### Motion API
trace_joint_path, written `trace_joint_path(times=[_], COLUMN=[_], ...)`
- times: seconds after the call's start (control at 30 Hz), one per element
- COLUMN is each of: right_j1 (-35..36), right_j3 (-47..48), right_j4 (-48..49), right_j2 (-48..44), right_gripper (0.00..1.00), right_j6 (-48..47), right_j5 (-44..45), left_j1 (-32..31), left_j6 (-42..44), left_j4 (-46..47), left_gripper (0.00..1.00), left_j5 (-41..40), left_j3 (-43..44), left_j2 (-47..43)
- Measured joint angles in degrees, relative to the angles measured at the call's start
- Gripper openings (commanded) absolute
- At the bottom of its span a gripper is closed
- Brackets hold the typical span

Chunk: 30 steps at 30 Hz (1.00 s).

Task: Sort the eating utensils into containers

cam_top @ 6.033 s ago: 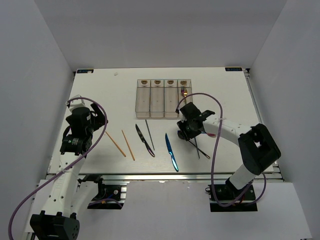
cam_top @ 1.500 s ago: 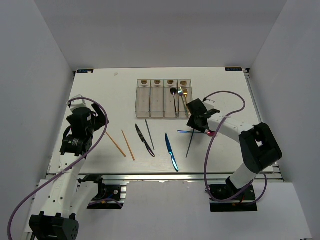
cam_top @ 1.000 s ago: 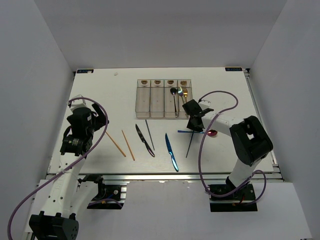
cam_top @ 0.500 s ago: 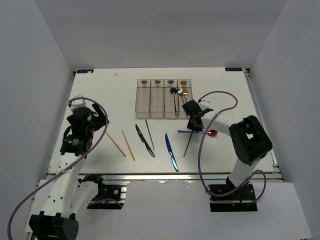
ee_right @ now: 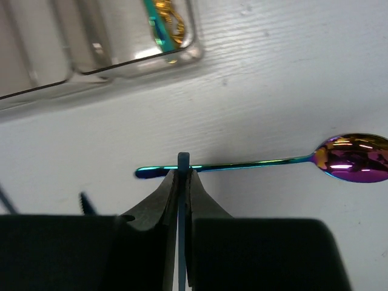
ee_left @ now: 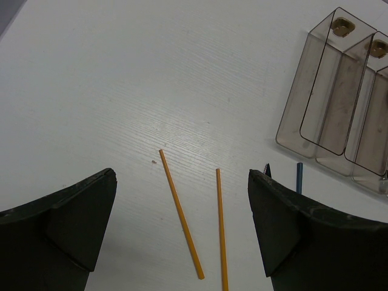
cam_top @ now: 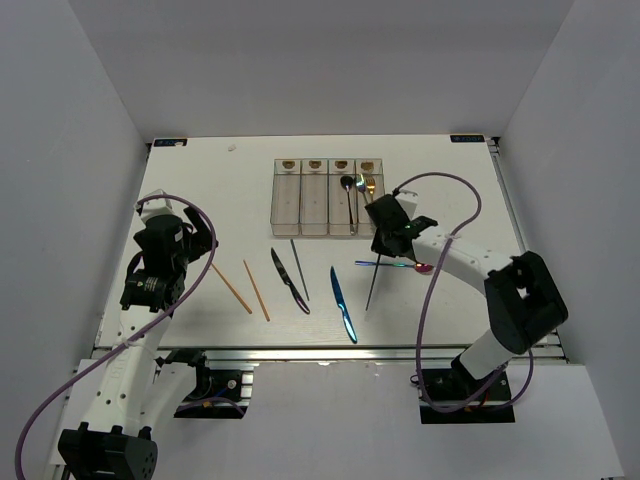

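beside one glossy iridescent spoon (ee_right: 351, 159), my right gripper (ee_right: 183, 177) pinches one thin stick (ee_right: 183, 159); left gripper (ee_left: 182, 182) gapes over two wooden chopsticks (ee_left: 182, 216).

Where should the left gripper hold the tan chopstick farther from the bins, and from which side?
Near its middle, from straight above, jaws across its width: the chopstick lies flat on the table, with a gap to the other chopstick.
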Motion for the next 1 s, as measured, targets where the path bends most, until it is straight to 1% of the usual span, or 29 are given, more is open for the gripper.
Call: trace_joint_path(times=[0.13, 0.23, 0.33, 0.5, 0.6, 0.9, 1.0], right_j1=[1.01, 1.14, 1.14, 1.14, 1.14, 1.11, 1.07], right_j3=[1.57, 6.69, 16.83, 35.74, 44.13, 57.44, 59.10], right_j4=[1.77, 4.09, 5.62, 8.37, 10.38, 16.26, 17.14], right_j2=[-3.98, -2.58, 3.15, 15.74, 22.18, 36.94, 40.11], right_gripper=[0.00, 0.00, 0.00, 0.00, 0.00, 0.00, 0.00], right_j6=[-2.75, -5.46, -8.11, -12.94, -16.44, -26.18, -28.52], right_j5=[-3.80, -7.10, -8.63, -9.68, -9.16, -7.56, -7.30], left_j1=[0.00, 0.00, -0.02, -0.02, -0.02, -0.02, -0.02], left_j6=[-0.02, -0.02, -0.02, -0.02, -0.02, -0.02, -0.02], left_j4=[0.00, 0.00, 0.00, 0.00, 0.00, -0.02, -0.02], left_gripper=[0.98, 0.98, 0.98, 0.98, 0.98, 0.98, 0.98], left_j5=[0.00, 0.00, 0.00, -0.04, -0.04, -0.04, -0.04], left_j3=[0.00, 0.00, 0.00, 0.00, 0.00, 0.00, 0.00], left_j2=[0.00, 0.00, 0.00, -0.20, -0.22, 0.15, 0.39])
